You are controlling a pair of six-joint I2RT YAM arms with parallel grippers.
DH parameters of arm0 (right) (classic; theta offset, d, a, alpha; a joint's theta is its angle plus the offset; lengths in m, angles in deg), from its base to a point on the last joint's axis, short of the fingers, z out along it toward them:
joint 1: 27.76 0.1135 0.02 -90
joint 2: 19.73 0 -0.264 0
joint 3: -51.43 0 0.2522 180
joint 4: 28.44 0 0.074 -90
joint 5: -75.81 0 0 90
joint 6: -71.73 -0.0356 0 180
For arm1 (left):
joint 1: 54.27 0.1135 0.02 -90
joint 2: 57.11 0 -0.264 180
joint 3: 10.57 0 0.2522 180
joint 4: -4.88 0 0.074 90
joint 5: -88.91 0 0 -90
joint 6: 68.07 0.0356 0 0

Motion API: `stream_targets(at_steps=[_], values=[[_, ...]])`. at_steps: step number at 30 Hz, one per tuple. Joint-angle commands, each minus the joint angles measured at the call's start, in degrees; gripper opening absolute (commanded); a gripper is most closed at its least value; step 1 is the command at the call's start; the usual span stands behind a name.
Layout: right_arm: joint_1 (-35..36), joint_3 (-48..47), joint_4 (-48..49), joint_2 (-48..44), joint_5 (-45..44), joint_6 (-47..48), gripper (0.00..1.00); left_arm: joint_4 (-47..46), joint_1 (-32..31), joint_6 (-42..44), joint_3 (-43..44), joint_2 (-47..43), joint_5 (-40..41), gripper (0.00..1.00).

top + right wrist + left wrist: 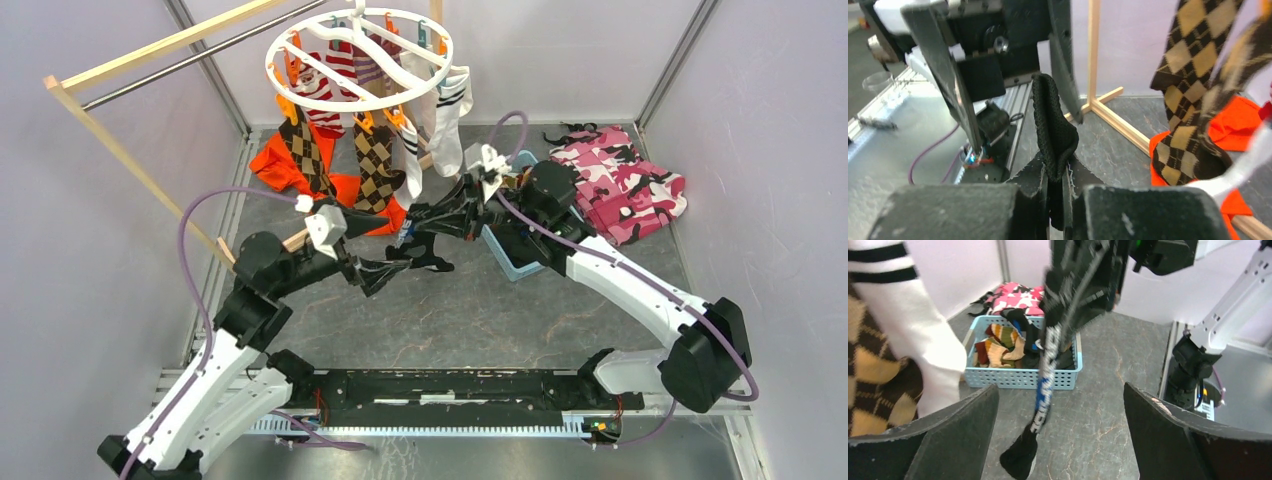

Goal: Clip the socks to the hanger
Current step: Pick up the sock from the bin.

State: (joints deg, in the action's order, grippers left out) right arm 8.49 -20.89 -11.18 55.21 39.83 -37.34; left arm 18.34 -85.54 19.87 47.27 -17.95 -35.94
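- One grey, stone-patterned bench (pixel 450 320) carries everything, with both arms bolted along its near edge.
- Over the bench's far-left corner stands a wooden rack (pixel 130 162) with a metal bar across its top.
- The hanger (pixel 318 103), a white round ring with wavy crossbars and orange clips, hangs above the far edge, left of the middle.
- Several socks dangle from its clips. Two brown argyle socks (pixel 305 150) hang on the near-left side, and a red-and-white striped sock (pixel 325 85) hangs inside the ring. White socks with black stripes (pixel 445 110) hang on the right.
- An orange garment (pixel 275 165) lies on the bench under the hanger, toward the far-left corner.
- A pink camouflage cloth (pixel 620 185) lies bunched in the far-right corner.
- A light blue basket (pixel 1018 377) sits right of the bench's middle, largely hidden under the right arm in the top view. Inside it are tan, green and rust-coloured socks (pixel 998 347) on one side and dark ones on the other.
- A black sock (pixel 1045 385) with blue and white markings hangs in the air above the bench's middle, in front of the basket.
- The right gripper (pixel 1055 185) is clamped on that black sock's upper end, with fabric bulging up between its fingers.
- The left gripper (pixel 1060 390) is spread wide, and the sock hangs between its fingers, apart from both.
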Motion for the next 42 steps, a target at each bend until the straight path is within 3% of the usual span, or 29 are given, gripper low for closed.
stream_targets(at_steps=[1,3,8,21,27,31,38,42], values=[[3.26,-4.35,-17.81,-1.25,3.52,25.11,0.00,-3.96,-0.20,-9.81,-2.77,-8.24,10.52,1.00],[3.64,-4.99,-19.68,-0.51,3.72,28.20,0.00,-4.70,-0.20,-10.90,-4.34,-10.98,11.36,1.00],[4.58,-7.92,-25.03,1.95,3.77,36.90,0.00,-7.22,-0.20,-12.30,-6.39,-12.31,4.94,0.98],[7.58,-13.75,-35.66,5.18,6.01,52.31,0.00,-17.05,-0.20,-9.50,-10.41,-9.66,3.72,0.71],[7.70,-14.65,-35.77,5.47,6.27,52.89,0.00,-17.53,-0.20,-9.66,-10.63,-8.34,2.05,0.62],[7.66,-14.98,-35.75,5.88,6.43,52.95,0.00,-19.07,-0.21,-10.49,-11.12,-7.62,0.98,0.49],[7.65,-15.17,-35.37,6.03,6.78,52.43,0.00,-22.07,-0.20,-12.13,-12.11,-5.64,-1.29,0.47],[7.70,-15.18,-35.27,5.88,6.88,52.24,0.00,-22.30,-0.20,-11.95,-12.30,-4.99,-1.72,0.33]])
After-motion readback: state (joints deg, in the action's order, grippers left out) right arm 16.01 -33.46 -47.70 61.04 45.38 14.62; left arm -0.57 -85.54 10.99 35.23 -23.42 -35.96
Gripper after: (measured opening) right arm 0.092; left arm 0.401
